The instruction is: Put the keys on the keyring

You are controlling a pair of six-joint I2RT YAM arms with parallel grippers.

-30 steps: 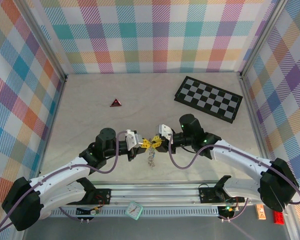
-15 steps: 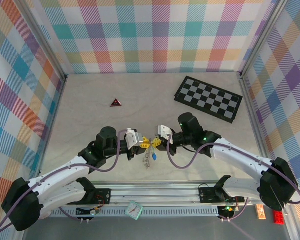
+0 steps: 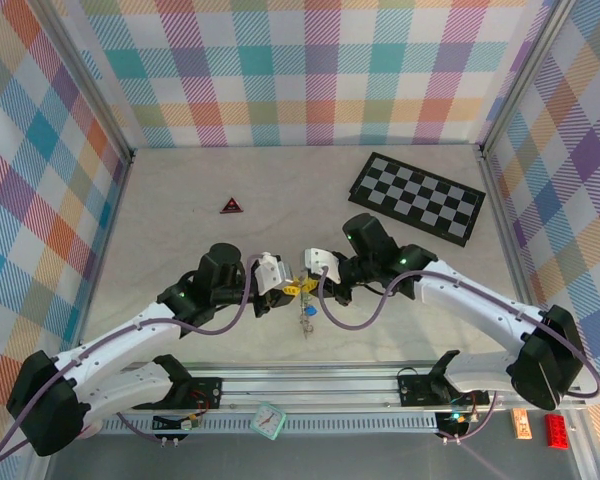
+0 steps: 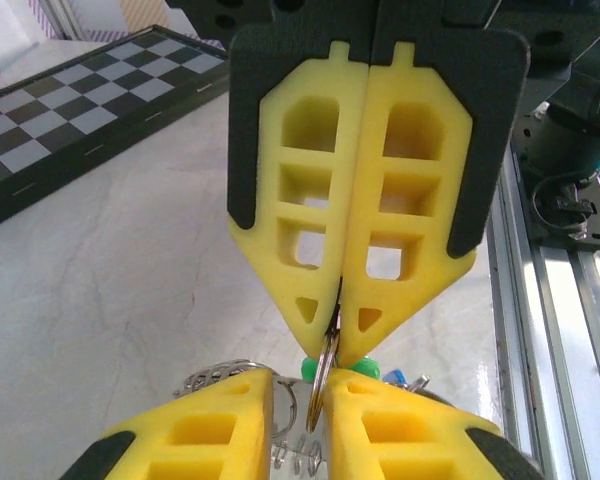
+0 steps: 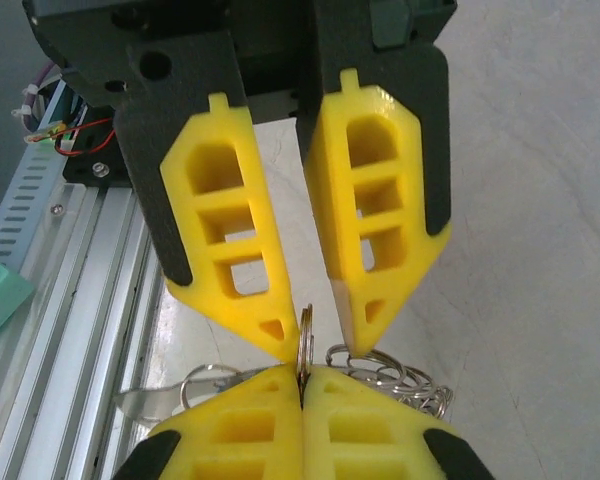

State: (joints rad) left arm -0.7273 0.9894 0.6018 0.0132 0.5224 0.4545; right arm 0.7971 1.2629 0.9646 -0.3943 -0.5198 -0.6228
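Observation:
The keyring (image 5: 305,335), a thin metal split ring, stands on edge between the two grippers above the table. My right gripper (image 5: 301,372) is shut on its edge, also seen from the left wrist view (image 4: 332,338). My left gripper (image 4: 301,382) is open: its yellow fingers stand apart either side of the ring, one fingertip (image 5: 280,345) touching it. The keys (image 3: 305,318) hang below as a small bunch with a blue tag. One silvery key (image 5: 140,398) and several small rings (image 5: 400,385) show beneath. From above, the left gripper (image 3: 286,290) and right gripper (image 3: 310,287) meet tip to tip.
A folded chequered board (image 3: 417,197) lies at the back right. A small red-and-black triangle (image 3: 230,206) lies at the back left. The aluminium rail (image 3: 310,385) with the arm bases runs along the near edge, in front of the grippers.
The right gripper has shut on the ring and the left gripper's jaws have parted. Both grippers turned slightly, and the hanging bunch swung.

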